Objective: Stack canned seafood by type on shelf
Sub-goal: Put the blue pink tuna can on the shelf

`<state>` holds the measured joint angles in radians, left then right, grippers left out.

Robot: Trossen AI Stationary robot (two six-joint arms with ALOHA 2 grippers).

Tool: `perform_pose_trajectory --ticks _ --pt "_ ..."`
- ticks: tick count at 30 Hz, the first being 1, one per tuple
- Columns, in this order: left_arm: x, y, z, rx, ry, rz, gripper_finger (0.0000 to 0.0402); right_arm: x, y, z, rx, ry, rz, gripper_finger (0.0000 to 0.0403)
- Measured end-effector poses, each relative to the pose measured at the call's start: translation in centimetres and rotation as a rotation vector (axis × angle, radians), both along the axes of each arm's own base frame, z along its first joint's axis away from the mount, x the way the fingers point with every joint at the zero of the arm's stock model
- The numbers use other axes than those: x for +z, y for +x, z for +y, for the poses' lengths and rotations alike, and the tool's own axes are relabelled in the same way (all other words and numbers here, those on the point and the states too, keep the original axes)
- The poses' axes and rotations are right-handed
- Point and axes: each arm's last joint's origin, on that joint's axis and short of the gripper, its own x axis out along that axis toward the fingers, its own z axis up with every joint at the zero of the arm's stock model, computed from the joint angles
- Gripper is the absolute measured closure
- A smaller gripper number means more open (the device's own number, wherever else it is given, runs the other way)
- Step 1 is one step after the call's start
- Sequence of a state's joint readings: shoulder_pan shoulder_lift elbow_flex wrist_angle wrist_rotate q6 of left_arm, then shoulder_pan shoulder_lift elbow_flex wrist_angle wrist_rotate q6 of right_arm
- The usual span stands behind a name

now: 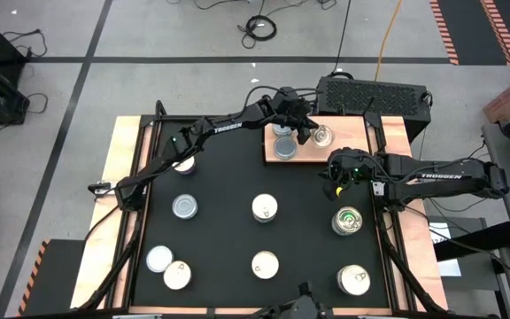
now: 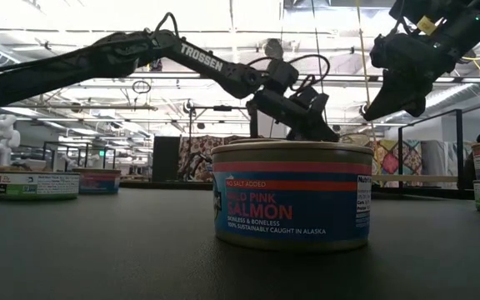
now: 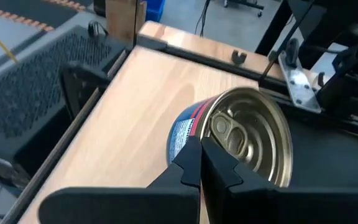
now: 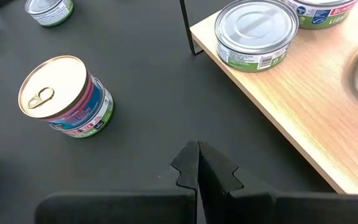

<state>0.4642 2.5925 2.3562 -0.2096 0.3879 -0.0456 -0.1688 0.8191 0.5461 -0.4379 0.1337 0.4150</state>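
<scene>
A: What carries everything?
B: A large black mat point(image 1: 228, 177) covers the table. At its far edge, toward the far right corner, lies the light wooden shelf point(image 1: 343, 152).

A: And the arms?
B: The left arm point(image 1: 211, 129) reaches across the mat's far left part to the shelf. The left gripper point(image 1: 306, 131) hangs over the shelf, fingers pressed together, holding nothing. In its wrist view the tips sit just beside a gold pull-tab salmon tin point(image 3: 244, 134) standing on the wood; I cannot tell whether they touch it.

A: The right one?
B: The right arm point(image 1: 436, 177) comes in over the mat's right edge. The right gripper point(image 1: 336, 170) hovers above bare mat just off the shelf's near edge, fingers together too, empty.

A: Where are the tins?
B: On the shelf: that salmon tin, plus a silver-topped tin point(image 4: 255, 31) with a green label near the shelf's near left corner, and another point(image 4: 322, 9) behind it. The rest stand scattered upright on the mat, some touching or stacked: a pull-tab tin point(image 4: 64, 96) near the centre, a green-topped one point(image 1: 348, 221) by the right edge, others along the near and left edges. A pink salmon can point(image 2: 292, 204) fills the low view.
</scene>
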Motion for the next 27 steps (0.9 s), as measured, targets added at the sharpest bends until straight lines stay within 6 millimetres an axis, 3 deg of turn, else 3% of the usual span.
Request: perform_pose_trajectory --ticks 13,27 --pt "-0.49 -0.09 -0.03 0.011 -0.031 0.029 0.0399 -0.01 0.00 0.00 -0.007 0.008 -0.002 0.0403" --pt "-0.32 -0.03 -0.26 0.001 -0.036 0.027 0.0332 -0.02 0.00 0.00 -0.007 0.008 -0.001 0.0403"
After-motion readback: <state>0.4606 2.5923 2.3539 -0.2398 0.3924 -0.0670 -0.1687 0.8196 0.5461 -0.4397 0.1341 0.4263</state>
